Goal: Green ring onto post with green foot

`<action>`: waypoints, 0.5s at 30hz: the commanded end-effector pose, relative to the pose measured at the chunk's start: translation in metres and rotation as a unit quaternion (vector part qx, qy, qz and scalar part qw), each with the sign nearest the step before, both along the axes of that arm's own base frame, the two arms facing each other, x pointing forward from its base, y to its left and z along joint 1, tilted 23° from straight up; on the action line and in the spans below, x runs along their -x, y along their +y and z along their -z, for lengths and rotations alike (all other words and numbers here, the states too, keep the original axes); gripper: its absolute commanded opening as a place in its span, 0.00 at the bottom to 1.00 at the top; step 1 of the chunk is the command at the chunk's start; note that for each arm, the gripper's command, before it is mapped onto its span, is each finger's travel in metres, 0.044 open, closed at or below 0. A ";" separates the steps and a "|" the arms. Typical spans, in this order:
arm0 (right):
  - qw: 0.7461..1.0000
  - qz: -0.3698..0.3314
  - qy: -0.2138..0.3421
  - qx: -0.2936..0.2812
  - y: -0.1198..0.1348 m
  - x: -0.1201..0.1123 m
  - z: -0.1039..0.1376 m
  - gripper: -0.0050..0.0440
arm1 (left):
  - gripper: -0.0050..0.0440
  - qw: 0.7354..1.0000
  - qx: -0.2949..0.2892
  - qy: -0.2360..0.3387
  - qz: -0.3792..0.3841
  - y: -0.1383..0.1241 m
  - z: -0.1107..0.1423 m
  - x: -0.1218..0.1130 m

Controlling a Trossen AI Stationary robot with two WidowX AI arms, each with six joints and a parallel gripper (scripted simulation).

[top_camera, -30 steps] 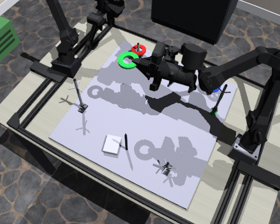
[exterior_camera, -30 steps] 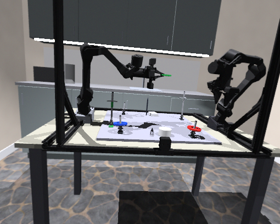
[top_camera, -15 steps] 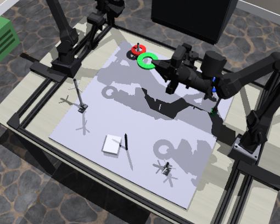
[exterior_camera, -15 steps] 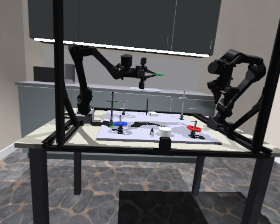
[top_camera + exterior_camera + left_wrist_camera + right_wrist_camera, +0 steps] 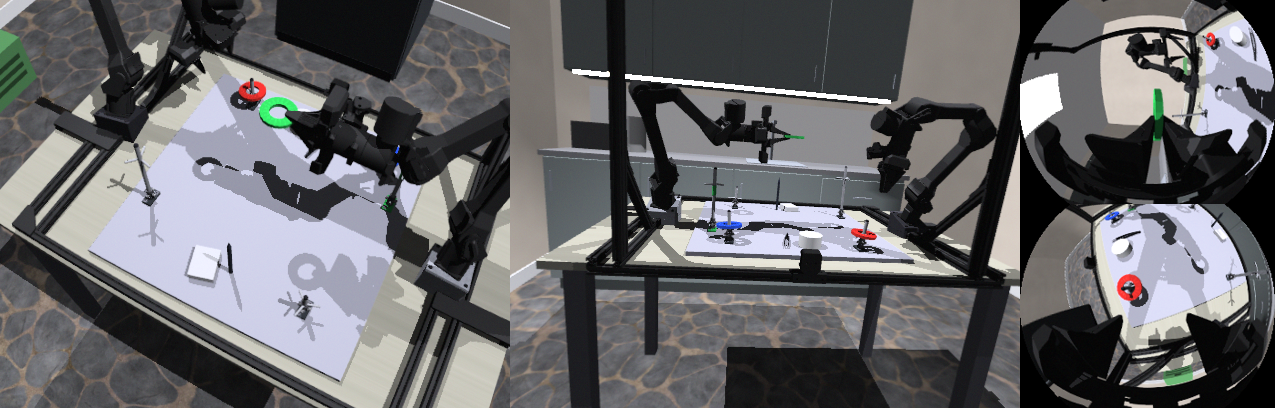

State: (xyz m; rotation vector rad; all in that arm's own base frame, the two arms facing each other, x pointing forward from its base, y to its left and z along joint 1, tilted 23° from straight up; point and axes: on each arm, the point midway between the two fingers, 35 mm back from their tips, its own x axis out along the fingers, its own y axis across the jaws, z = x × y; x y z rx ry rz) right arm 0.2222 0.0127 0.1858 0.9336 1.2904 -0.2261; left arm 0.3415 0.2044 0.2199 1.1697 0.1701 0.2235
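Note:
The green ring (image 5: 277, 112) hangs in the air, held flat by its edge in my left gripper (image 5: 296, 118), high above the middle of the mat. It shows edge-on in the exterior view (image 5: 794, 136) and stands between the fingers in the left wrist view (image 5: 1157, 116). The post with the green foot (image 5: 712, 200) stands at the mat's edge below the left arm; in the top view only its foot (image 5: 386, 203) shows. My right gripper (image 5: 890, 179) is open and empty, raised above its own side of the table, with its fingers wide apart in the right wrist view (image 5: 1153, 343).
A red ring (image 5: 252, 91) sits on a short post at the mat's far edge. A blue ring (image 5: 729, 225) sits on a post near the green-foot post. A white cylinder (image 5: 810, 238), a white block (image 5: 204, 262), a black peg (image 5: 229, 257), a tall grey post (image 5: 142, 172) and a short post (image 5: 303, 306) stand on the mat.

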 end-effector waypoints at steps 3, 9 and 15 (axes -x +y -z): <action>0.992 0.117 -0.036 -0.024 -0.029 -0.033 0.014 0.92 | 0.10 1.000 0.003 0.001 0.001 -0.001 0.002 0.001; 0.967 0.234 -0.089 -0.052 -0.066 -0.063 0.023 0.92 | 0.10 1.000 0.003 0.001 0.001 -0.001 0.002 0.001; 0.928 0.332 -0.147 -0.082 -0.103 -0.085 0.025 0.92 | 0.10 1.000 0.003 0.001 0.001 -0.001 0.002 0.001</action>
